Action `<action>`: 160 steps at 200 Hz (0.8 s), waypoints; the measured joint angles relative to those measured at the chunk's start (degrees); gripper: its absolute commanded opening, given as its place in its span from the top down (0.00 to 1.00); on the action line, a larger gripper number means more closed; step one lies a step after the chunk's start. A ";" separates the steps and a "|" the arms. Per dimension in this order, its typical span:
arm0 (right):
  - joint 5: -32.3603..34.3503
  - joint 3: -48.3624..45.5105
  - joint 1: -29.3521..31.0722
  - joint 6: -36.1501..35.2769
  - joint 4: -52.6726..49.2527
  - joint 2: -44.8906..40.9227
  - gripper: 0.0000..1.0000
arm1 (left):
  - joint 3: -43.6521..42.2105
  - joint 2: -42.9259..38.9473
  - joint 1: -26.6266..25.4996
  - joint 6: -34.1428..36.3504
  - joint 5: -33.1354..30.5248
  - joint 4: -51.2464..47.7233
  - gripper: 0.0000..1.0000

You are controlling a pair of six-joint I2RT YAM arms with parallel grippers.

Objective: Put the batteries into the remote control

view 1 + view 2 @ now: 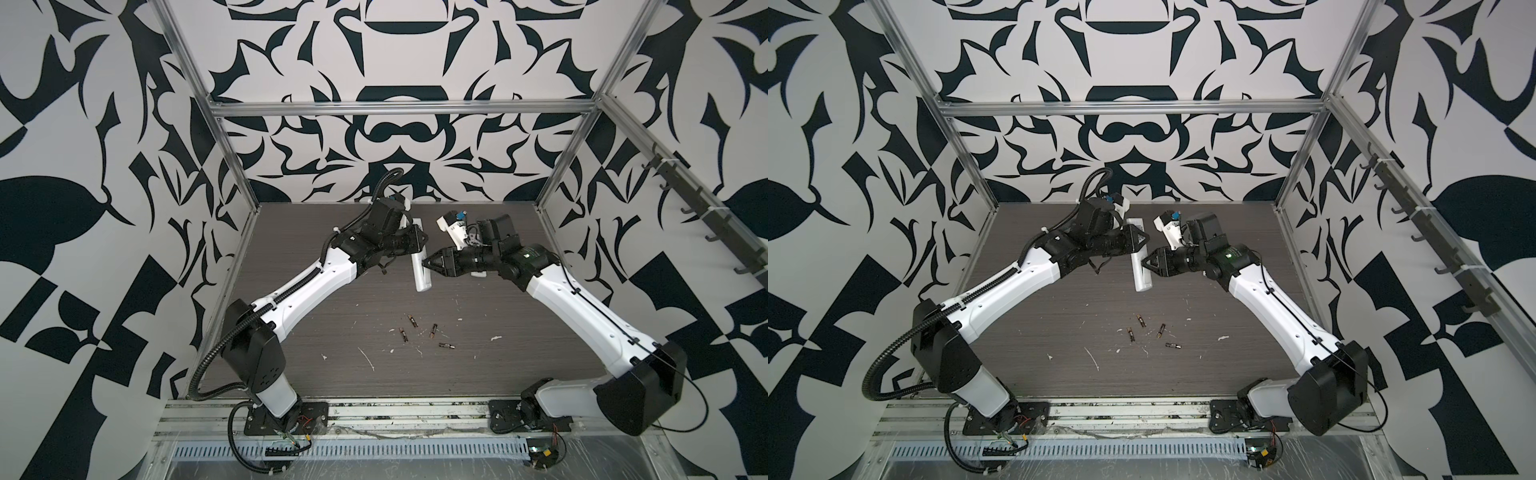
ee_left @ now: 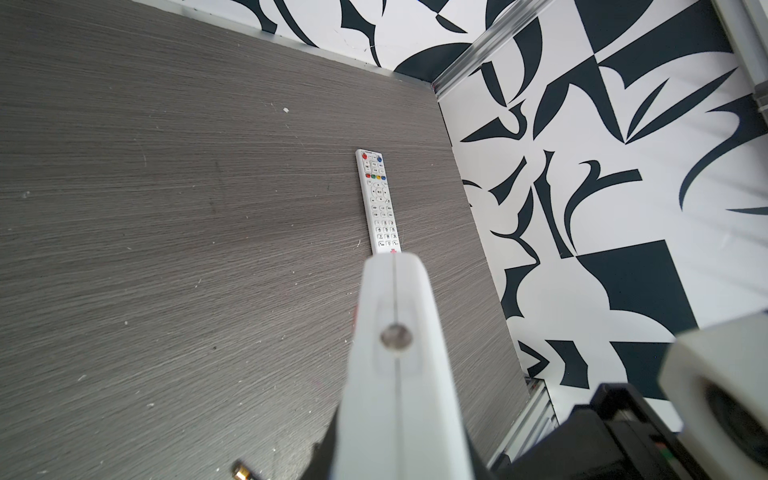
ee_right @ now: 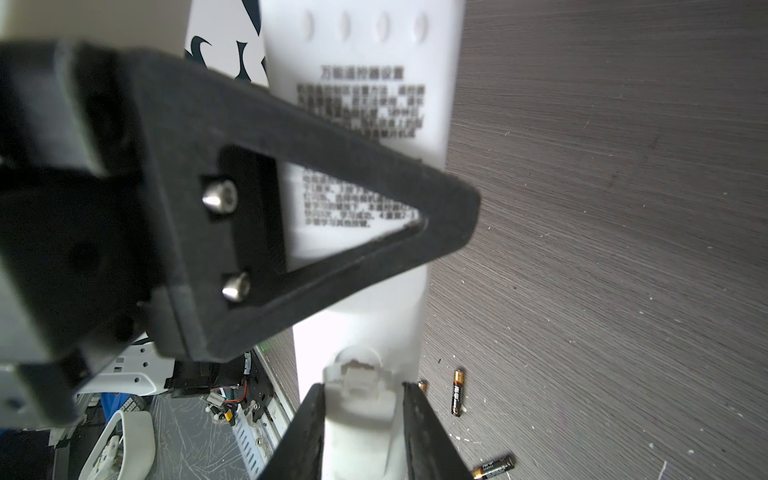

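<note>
My left gripper is shut on a white remote control, holding it above the table at mid-length. The left wrist view shows this remote edge-on. In the right wrist view its printed back faces the camera, and the left gripper's triangular finger lies across it. My right gripper meets the remote from the right; its jaws press both sides of the battery cover, by the latch. Several batteries lie loose on the table nearer the front.
A second white remote lies button side up on the grey table, to the right of the held one, under the right arm. White scraps dot the front. Patterned walls and metal posts enclose the table.
</note>
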 measured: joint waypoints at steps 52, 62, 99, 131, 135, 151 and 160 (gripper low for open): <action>-0.31 0.00 0.00 -0.02 0.13 0.00 0.71 | 0.00 0.00 0.00 0.11 -0.02 0.17 1.00; -0.31 0.00 0.00 0.00 0.13 0.00 0.72 | 0.00 0.00 0.00 0.13 -0.04 0.17 1.00; -0.33 0.00 0.00 -0.02 0.13 0.00 0.77 | 0.00 0.02 0.00 0.13 -0.11 0.17 1.00; -0.35 0.00 0.00 -0.04 0.13 0.00 0.80 | 0.00 0.04 -0.04 0.13 -0.31 0.17 1.00; -0.35 0.00 0.00 -0.04 0.13 0.00 0.80 | 0.00 0.02 -0.04 0.13 -0.31 0.17 1.00; -0.39 0.00 0.00 -0.04 0.13 0.00 0.81 | 0.00 0.04 -0.09 0.13 -0.39 0.13 1.00; -0.44 0.00 0.00 -0.07 0.11 0.00 0.81 | 0.00 0.07 -0.11 0.13 -0.46 0.11 1.00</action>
